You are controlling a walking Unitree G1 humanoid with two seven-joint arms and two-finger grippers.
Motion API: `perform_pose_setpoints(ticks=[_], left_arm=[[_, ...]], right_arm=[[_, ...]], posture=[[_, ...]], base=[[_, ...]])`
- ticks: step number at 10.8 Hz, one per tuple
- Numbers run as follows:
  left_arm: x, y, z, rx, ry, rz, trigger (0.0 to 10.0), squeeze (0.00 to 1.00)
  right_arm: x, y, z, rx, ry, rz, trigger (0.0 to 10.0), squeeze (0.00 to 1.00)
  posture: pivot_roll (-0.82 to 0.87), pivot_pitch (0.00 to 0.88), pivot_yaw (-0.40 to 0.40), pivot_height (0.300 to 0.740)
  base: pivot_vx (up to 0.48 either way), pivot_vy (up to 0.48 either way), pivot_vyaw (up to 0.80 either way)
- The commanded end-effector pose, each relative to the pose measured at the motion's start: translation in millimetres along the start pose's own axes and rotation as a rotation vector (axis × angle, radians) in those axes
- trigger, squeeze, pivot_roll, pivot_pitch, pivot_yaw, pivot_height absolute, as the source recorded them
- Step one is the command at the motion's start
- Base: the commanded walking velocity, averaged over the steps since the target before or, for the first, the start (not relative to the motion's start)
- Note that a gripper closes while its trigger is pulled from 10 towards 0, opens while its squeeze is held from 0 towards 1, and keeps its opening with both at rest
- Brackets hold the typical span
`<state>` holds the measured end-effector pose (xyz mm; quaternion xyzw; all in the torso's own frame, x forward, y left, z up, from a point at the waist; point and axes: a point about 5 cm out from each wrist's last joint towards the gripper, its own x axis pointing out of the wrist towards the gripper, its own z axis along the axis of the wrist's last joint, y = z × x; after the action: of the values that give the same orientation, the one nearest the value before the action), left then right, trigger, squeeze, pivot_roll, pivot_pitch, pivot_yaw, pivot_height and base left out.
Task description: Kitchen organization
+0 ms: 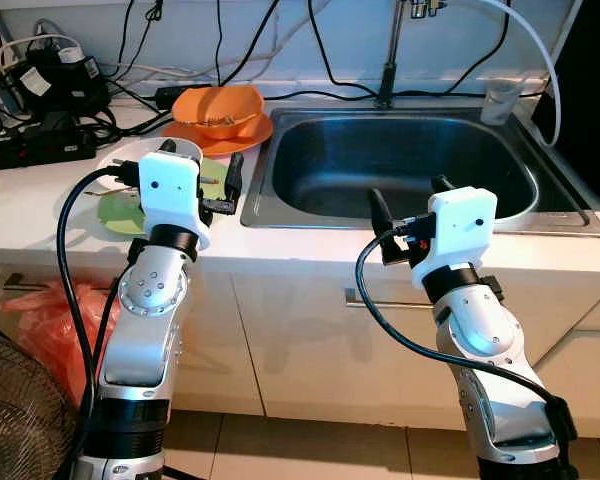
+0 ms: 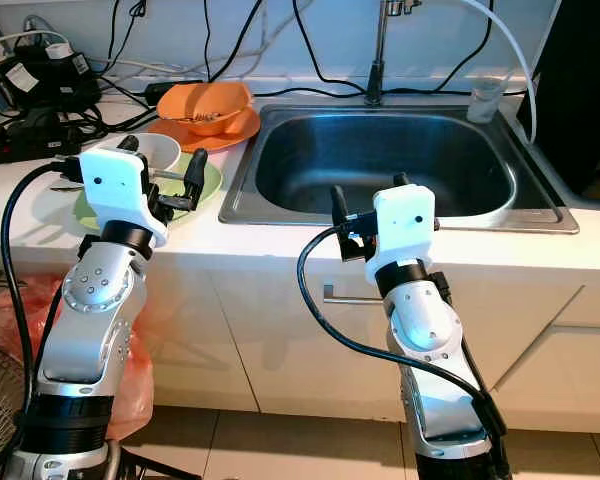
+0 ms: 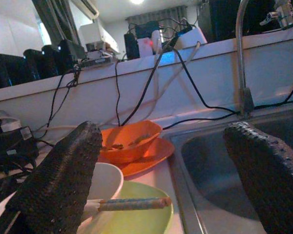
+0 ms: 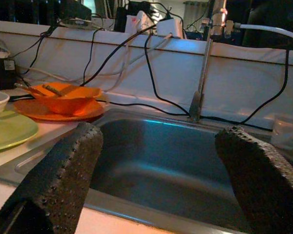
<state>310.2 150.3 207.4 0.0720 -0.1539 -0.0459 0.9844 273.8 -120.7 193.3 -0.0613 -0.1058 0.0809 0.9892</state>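
An orange bowl (image 1: 220, 105) with cutlery sits on an orange plate (image 1: 192, 133) at the back of the white counter, left of the steel sink (image 1: 400, 160). Nearer the front, a white bowl (image 3: 105, 180) rests on a green plate (image 3: 136, 219), and a chopstick (image 3: 132, 203) lies across the bowl's rim. My left gripper (image 1: 200, 165) hovers open just above the white bowl and green plate, holding nothing. My right gripper (image 1: 410, 197) stands open and empty over the sink's front rim, pointing toward the faucet (image 1: 388, 70).
Power strips and adapters (image 1: 30, 150) with tangled black cables crowd the counter's back left. A clear plastic cup (image 1: 500, 100) stands at the sink's back right corner. Below the counter, a red plastic bag (image 1: 50, 320) and a fan (image 1: 15, 420) sit at left.
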Motion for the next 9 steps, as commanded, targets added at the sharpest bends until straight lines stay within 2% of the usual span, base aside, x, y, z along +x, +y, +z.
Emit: perform_pose_setpoints(ticks=[1,4,8,9], left_arm=[[1.6,1.7,1.0,-0.001,0.004,-0.004,10.0,0.00],[4.7,4.8,8.2,-0.004,-0.020,0.016,10.0,0.00],[3.0,5.0,6.9,-0.015,-0.016,0.022,10.0,0.00],[2.2,3.8,9.1,-0.016,-0.038,0.016,10.0,0.00]], right_arm=[[-0.7,-0.5,0.9,-0.003,-0.001,0.001,10.0,0.00],[0.3,5.6,10.3,-0.011,-0.046,0.054,10.0,0.00],[-0.5,8.4,9.6,-0.008,-0.042,0.080,10.0,0.00],[-0.9,9.2,9.0,-0.006,-0.039,0.082,10.0,0.00]], posture=[[-0.05,0.000,0.067,0.740],[-0.05,0.000,0.064,0.740],[-0.05,0.000,0.061,0.740],[-0.05,0.000,0.062,0.740]], base=[[0.390,0.000,0.00],[0.399,0.000,0.00],[0.403,0.000,0.00],[0.000,0.000,0.00]])
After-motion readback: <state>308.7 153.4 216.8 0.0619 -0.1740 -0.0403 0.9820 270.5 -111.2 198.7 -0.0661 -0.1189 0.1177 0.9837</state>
